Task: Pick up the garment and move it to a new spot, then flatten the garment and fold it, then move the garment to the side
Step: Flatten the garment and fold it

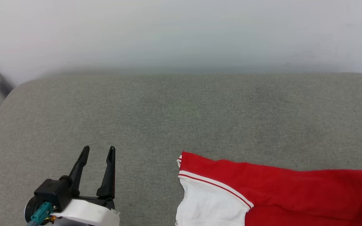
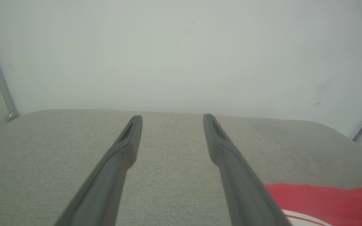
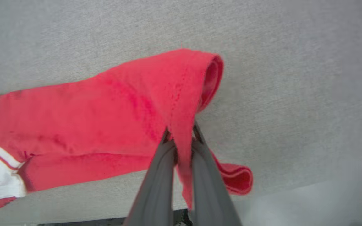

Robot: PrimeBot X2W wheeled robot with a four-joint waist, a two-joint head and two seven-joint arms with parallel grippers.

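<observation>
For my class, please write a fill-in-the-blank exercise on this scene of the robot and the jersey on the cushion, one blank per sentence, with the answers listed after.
1. The right gripper is shut on a fold of the jersey, whose body is ____ in colour.
2. The left gripper has its jaws ____, with nothing between them.
3. The jersey's short sleeve is ____ with striped trim.
4. The jersey lies on a fabric cushion coloured ____.

Missing words: red; open; white; grey
</observation>
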